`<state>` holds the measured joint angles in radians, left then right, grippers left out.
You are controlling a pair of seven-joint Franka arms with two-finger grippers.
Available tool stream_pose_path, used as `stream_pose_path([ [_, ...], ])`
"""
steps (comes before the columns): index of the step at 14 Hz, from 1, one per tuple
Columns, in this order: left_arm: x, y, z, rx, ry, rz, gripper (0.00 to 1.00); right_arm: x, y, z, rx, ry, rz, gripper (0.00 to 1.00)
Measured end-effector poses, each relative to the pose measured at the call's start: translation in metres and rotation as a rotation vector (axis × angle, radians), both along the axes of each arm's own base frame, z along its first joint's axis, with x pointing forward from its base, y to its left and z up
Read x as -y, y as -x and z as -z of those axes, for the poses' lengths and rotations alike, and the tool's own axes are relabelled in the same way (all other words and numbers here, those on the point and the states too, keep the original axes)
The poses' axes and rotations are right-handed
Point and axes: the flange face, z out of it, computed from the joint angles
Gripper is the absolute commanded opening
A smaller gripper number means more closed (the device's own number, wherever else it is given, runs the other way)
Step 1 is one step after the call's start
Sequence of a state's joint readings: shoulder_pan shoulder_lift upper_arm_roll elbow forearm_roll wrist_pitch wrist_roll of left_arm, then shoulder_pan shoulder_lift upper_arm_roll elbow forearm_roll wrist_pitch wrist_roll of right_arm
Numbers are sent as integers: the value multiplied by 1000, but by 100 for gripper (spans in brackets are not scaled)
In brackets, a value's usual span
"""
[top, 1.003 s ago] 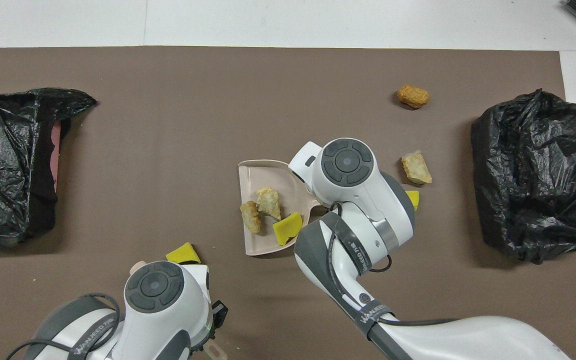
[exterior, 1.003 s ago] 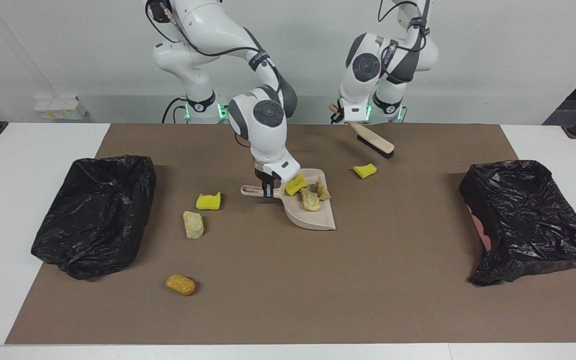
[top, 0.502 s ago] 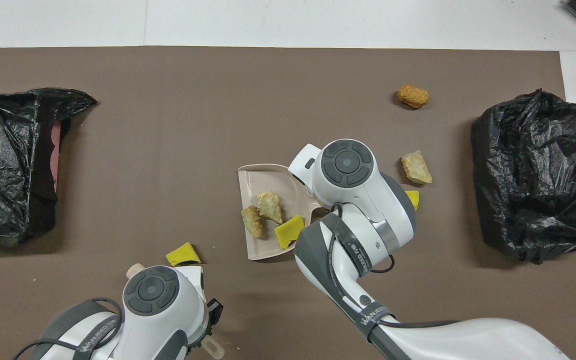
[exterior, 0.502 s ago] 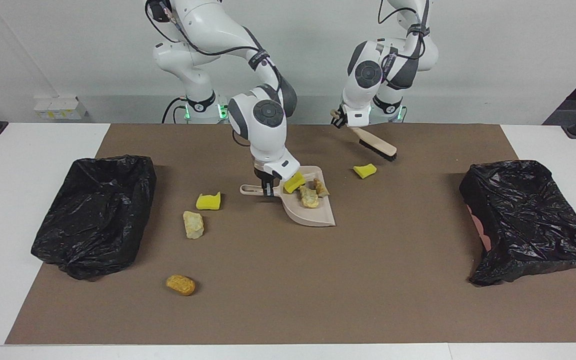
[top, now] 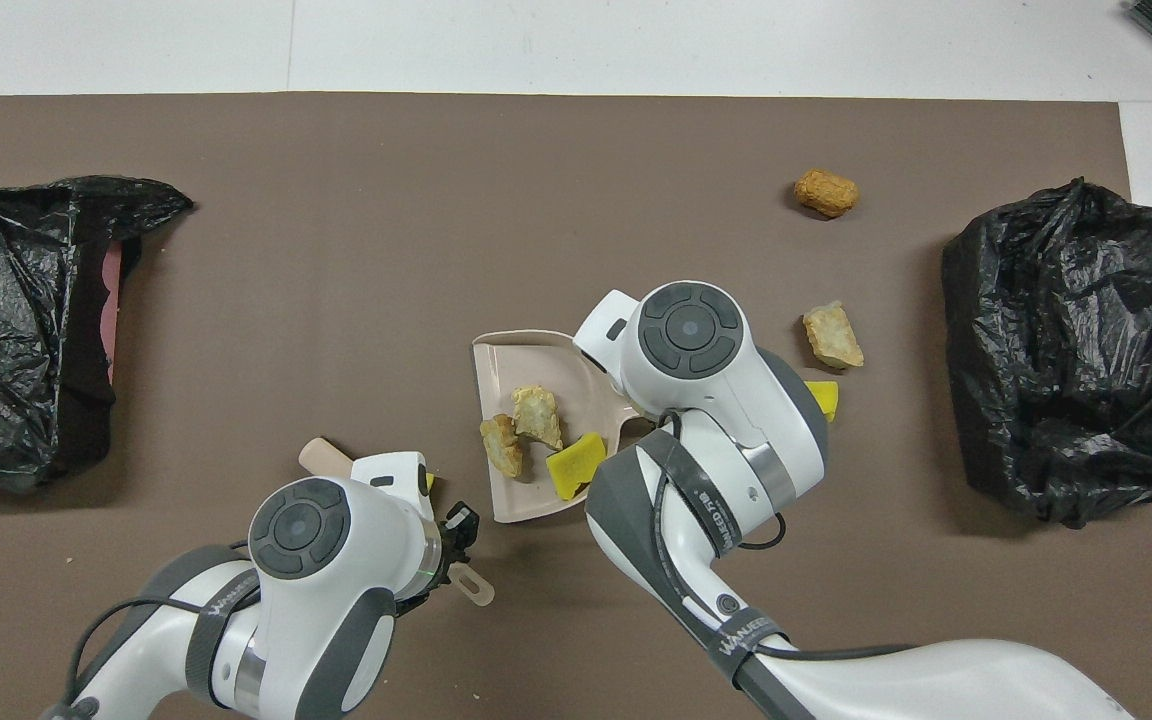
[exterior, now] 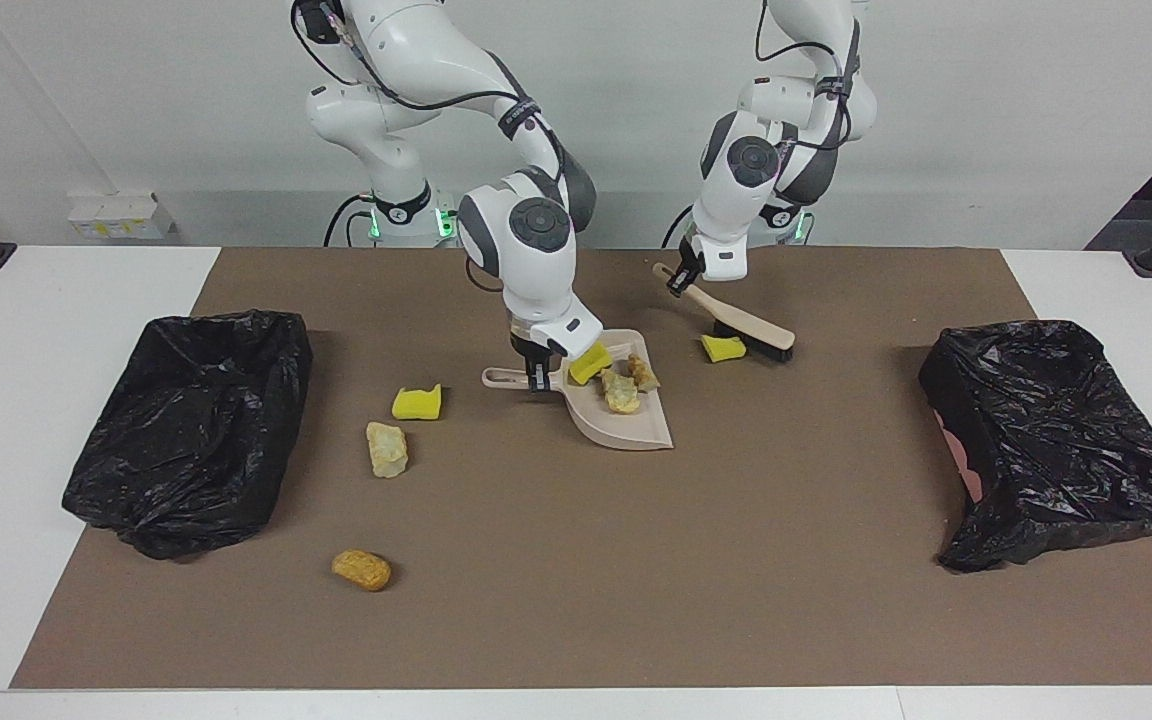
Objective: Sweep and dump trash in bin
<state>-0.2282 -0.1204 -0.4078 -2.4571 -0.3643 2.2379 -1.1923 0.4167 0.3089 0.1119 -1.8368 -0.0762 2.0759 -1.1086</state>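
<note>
Left gripper [exterior: 681, 281] is clamping the brush [exterior: 742, 321] handle, bristles touching a yellow chunk [exterior: 722, 348]. Right gripper [exterior: 537, 379] is gripping the dustpan [exterior: 626, 425] handle, three pieces of trash [exterior: 621, 388] inside. "WANJEED" is showing on both arms. Three lumps [exterior: 387, 448] are lying farther out.

text: "WANJEED" | on: right arm [top: 736, 640] band; left arm [top: 206, 610] band
</note>
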Motion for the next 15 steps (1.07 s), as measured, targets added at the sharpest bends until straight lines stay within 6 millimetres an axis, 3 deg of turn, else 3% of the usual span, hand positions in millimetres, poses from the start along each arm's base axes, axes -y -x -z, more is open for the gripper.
stream_pose_path([
  [5,29,-24,-11,32,102,137,0,-1,-1,-1,11,-8,43,0],
  [10,94,12,-21,51,153,330,0,-1,-1,-1,14,-7,83,0],
  [12,101,9,-30,31,162,352,0,0,-2,-1,15,-6,96,0],
  [15,90,-2,-49,-59,141,384,0,2,-3,-1,15,-6,111,0],
])
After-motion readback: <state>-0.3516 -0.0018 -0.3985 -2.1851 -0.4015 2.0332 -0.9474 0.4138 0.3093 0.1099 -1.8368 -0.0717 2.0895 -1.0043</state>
